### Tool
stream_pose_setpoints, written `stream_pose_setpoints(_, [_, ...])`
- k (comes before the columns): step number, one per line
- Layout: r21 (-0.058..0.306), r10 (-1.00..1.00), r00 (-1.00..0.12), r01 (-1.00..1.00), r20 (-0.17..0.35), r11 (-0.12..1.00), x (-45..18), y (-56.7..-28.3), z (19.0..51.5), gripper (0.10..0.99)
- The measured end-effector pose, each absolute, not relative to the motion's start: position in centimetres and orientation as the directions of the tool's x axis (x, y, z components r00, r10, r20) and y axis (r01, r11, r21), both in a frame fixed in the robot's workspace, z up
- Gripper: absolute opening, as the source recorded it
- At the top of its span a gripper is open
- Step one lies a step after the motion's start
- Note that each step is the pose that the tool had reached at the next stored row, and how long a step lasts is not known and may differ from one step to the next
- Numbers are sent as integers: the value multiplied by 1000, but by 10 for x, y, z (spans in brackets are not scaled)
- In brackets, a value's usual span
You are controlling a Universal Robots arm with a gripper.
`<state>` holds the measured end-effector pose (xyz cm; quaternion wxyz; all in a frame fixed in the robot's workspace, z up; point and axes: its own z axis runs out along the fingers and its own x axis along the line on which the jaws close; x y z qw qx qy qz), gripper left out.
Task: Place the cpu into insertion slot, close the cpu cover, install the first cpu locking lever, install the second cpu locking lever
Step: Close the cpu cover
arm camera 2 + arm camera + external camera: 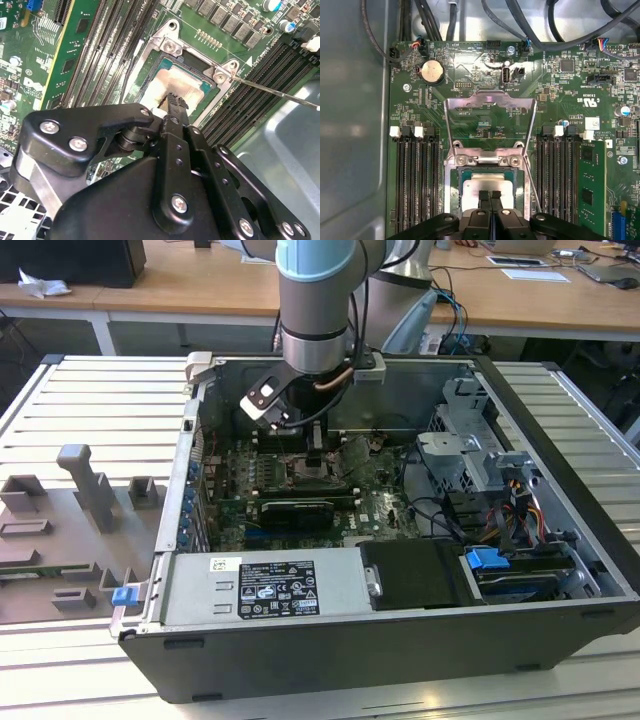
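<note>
The cpu (487, 186) (167, 82) lies flat in the insertion slot (456, 195) (150, 57), its pale top showing inside the silvery rim. The cpu cover (490, 102) stands swung open on its hinge, leaning away from the slot over the green board. My gripper (490, 196) (176, 102) (313, 455) is straight above the cpu's near edge. Its two black fingertips are pressed together, shut, with nothing between them. Whether they touch the chip I cannot tell. A thin wire locking lever (280, 94) (532, 185) sticks out unlatched beside the slot.
Long black memory slots (415, 185) (559, 180) flank the socket on both sides. Cables (530, 30) hang along the case wall past the board. In the exterior view the arm reaches down into the open computer case (560, 390); grey fixtures (95, 490) sit at that view's left.
</note>
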<state>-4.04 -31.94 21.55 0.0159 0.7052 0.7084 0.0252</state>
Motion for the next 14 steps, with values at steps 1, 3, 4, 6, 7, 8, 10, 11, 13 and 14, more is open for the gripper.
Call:
stream_pose_setpoints(1, [58,1000,-5,998,13,4,-40,-319,216,106])
stream_pose_setpoints(3, [58,1000,-5,998,13,4,-40,-319,216,106])
stream_pose_setpoints(4, [58,1000,-5,998,13,4,-38,-319,216,106])
stream_pose_setpoints(6, [57,1000,-5,998,13,4,-33,-319,216,106])
stream_pose_setpoints(7, [56,1000,-5,998,13,4,-31,-319,216,106])
stream_pose_setpoints(8, [55,1000,-5,998,13,4,-30,-319,216,106])
stream_pose_setpoints(10, [54,1000,-5,999,13,4,-30,-319,219,106])
stream_pose_setpoints(11, [54,1000,-5,999,13,4,-30,-319,221,106])
stream_pose_setpoints(13, [54,1000,-5,999,13,4,-30,-319,228,106])
stream_pose_setpoints(14, [54,1000,-5,999,13,4,-30,-319,233,106])
